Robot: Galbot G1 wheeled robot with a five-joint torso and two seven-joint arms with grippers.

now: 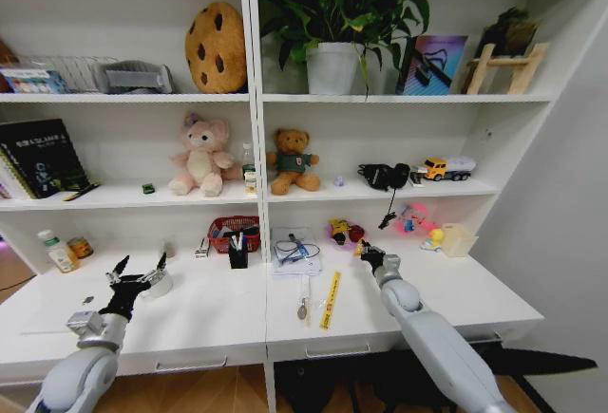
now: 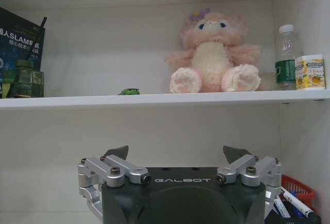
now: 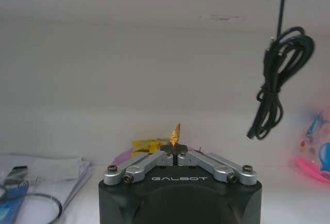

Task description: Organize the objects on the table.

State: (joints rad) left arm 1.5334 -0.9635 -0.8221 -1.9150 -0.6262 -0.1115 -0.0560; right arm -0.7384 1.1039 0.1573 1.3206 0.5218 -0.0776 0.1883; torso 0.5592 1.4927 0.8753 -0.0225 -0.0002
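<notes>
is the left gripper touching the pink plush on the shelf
Apart. In the head view the left gripper hovers open well above the table, while the pink plush sits on the shelf above, white wall showing between them.

Bare top on the table lies open around the yellow ruler and near the front edge, while the red basket, black pen cup and papers crowd the back by the shelf.
</notes>
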